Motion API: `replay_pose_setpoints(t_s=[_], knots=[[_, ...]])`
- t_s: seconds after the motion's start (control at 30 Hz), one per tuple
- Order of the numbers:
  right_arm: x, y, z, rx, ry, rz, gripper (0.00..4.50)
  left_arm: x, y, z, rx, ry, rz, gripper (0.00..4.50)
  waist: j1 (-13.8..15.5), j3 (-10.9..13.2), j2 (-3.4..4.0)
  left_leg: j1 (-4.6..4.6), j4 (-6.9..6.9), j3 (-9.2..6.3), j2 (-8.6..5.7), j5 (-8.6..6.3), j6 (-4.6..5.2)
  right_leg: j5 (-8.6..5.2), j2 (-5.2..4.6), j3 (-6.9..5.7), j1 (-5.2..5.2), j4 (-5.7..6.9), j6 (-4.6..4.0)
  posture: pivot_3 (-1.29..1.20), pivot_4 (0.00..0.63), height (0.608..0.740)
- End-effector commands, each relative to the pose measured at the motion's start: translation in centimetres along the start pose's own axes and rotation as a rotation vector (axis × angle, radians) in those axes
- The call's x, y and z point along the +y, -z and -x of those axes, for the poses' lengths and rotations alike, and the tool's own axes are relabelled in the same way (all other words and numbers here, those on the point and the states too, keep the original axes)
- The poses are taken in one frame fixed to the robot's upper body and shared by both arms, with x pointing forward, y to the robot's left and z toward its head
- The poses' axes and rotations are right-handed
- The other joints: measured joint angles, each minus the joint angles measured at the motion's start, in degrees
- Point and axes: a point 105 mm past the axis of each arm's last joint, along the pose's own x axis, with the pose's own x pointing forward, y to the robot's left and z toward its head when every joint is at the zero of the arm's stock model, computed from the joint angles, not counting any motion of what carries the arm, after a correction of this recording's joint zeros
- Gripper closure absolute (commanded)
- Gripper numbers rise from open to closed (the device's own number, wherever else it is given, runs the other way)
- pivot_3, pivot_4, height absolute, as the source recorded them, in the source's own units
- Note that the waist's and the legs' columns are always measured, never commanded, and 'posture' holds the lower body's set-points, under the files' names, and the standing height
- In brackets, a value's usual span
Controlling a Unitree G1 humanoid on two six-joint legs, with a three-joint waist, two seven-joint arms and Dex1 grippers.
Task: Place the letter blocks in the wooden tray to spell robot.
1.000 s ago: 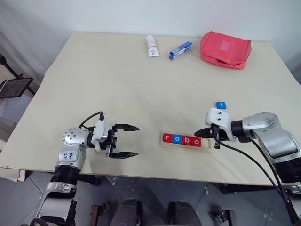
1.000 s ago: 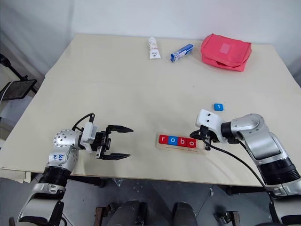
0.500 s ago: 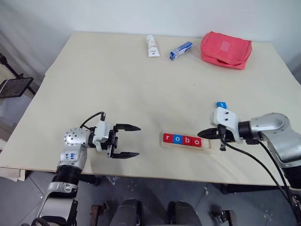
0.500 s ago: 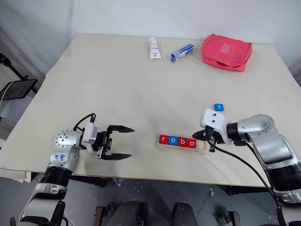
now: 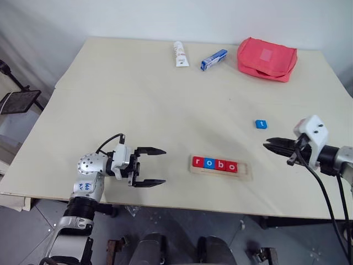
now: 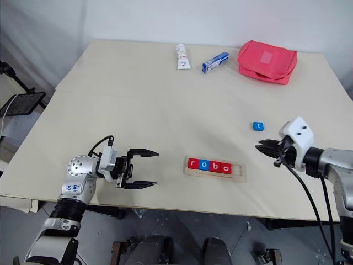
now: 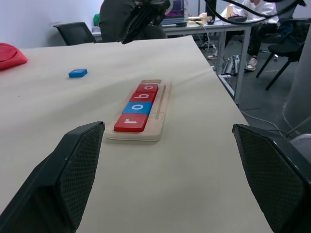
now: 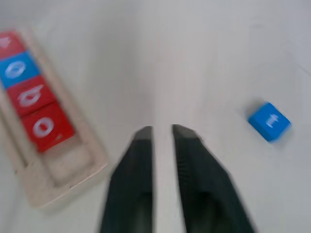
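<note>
— Since a second back the right gripper (image 6: 258, 147) has pulled off the tray's (image 5: 246, 170) right end and swung out to the right; it hangs over bare table now, fingers a narrow slit apart with nothing between them. Before, it sat pinched shut at the last placed tile.

— And the left one?

— Left gripper (image 5: 156, 165) has stayed put near the front edge, pointing at the tray, jaws wide and empty.

— Where do the tiles stand?

— Nearest us, the tray holds four tiles (image 5: 215, 164) in a row reading r, o, b, o: red, blue, red, red. The slot after the second o is free. Beyond it, apart from the tray and a little behind the right gripper's tips, lies the blue t (image 5: 260, 124), flat on the table.

— So which step?

— Fetching the last letter, I'd judge. Next move calls for the right gripper to widen, come down over the t, pinch it by its edges, then carry it to that free slot, letter the right way up.

— Far end?

— A tube (image 5: 179, 53), a small box (image 5: 212, 59) and a red pouch (image 5: 266, 58), all well clear.
</note>
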Motion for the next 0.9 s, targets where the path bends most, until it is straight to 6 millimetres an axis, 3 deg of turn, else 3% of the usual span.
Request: replay_pose_setpoints(t_s=[0.03, 0.27, 0.7, 0.9], knots=[[-1.2, -0.4, 1.2, -0.053, 0.095, -0.03, 2.56, 0.1, -0.6, -0.3, -0.013, -0.006, -0.034, 0.0, 0.0, 0.0, 0.0, 0.0, 0.0, 0.0, -0.01, 0.0, 0.0, 0.0, 0.0, 0.01, 0.0, 0.0, 0.0, 0.0, 0.15, 0.74], [-1.9, 0.2, 1.8, -0.07, 0.186, -0.082, 0.14, 0.4, -0.7, -0.2, -0.016, -0.01, -0.038, 0.0, 0.0, 0.0, 0.0, 0.0, 0.0, 0.02, 0.0, 0.0, 0.0, 0.0, 0.0, 0.0, 0.0, 0.0, 0.0, 0.0, 0.15, 0.74], [-1.9, 0.4, 1.5, -0.084, 0.235, -0.13, 0.07, 0.7, -0.8, -0.1, -0.011, -0.004, -0.039, 0.0, 0.0, 0.0, 0.0, 0.01, 0.0, 0.02, -0.01, 0.0, 0.0, 0.0, 0.0, 0.01, 0.0, 0.0, 0.0, 0.0, 0.15, 0.74], [-4.1, 1.4, -0.4, -0.052, 0.334, -0.187, 0.07, 0.5, -0.8, -0.3, -0.012, 0.003, -0.037, 0.0, -0.2, 0.0, 0.01, 0.02, 0.0, 0.07, 0.0, 0.0, 0.0, 0.0, 0.0, 0.03, -0.01, 0.0, 0.0, 0.0, 0.15, 0.74]])
